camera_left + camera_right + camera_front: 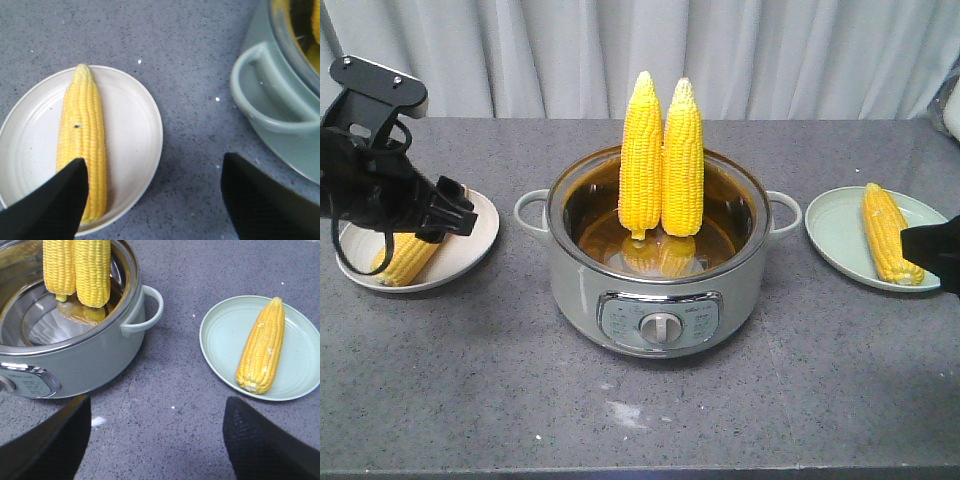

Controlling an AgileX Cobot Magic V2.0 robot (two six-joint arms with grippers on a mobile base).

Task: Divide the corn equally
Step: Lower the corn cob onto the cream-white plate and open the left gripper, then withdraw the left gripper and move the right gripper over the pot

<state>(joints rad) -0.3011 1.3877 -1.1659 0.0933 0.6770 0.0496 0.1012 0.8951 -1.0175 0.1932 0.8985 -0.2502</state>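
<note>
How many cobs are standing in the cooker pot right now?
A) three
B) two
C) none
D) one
B: two cobs stand upright side by side inside the pot, the left cob and the right cob, with their pale tips pointing up.

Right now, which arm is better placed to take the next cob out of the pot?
Probably left: the left gripper hangs open above the white plate, close to the pot holding two cobs, while the right gripper, also open, sits farther off at the green plate's outer edge.
</note>
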